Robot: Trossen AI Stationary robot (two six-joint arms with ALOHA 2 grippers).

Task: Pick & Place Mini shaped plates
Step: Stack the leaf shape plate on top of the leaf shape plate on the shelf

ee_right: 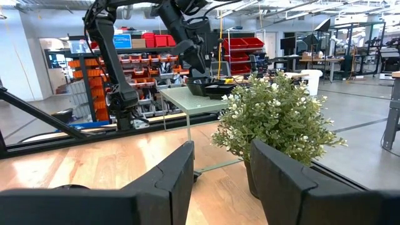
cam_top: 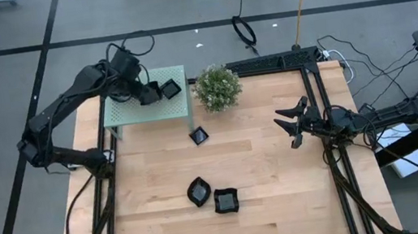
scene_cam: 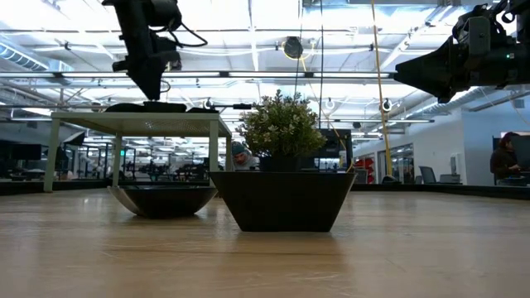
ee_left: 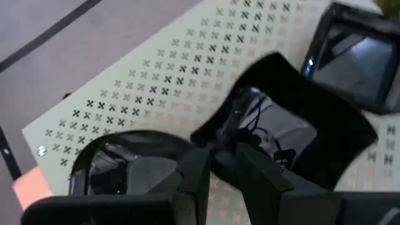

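Up on the pale green stand (cam_top: 135,115), crowded close: wavy plate (ee_left: 294,144) in the middle, rounder plate (ee_left: 125,162) touching or nearly touching on one side, square plate (ee_left: 356,56) just beside on the other. Pinched at the rim of the wavy plate, it seems, by the left gripper (ee_left: 225,175), fingers drawn close together with only the rim's thickness between them.

Off the stand, down on the wooden table (cam_top: 286,196): a small square dish (cam_top: 198,136) just in front of the stand, then a wavy-rimmed dish (cam_top: 198,191) and a larger square dish (cam_top: 226,201) side by side, well away from the stand toward the table's near edge.

Likely trouble, judged from this crowding: knocking the rounder plate with a finger on letting go or pulling away, since hardly any room to spare. Glossy rim, thin pinch, so prone to slipping or tipping if lifted off-centre. Could also nudge a neighbour toward the stand's edge and over it. Less room again for every further plate brought up.

Just to the right of the stand, beside its edge, a leafy potted plant (cam_top: 217,87); apt to be brushed by an arm reaching across. Well apart from the stand, at the table's opposite side, right gripper (cam_top: 286,128) waiting above the wood with fingers spread and nothing between them.
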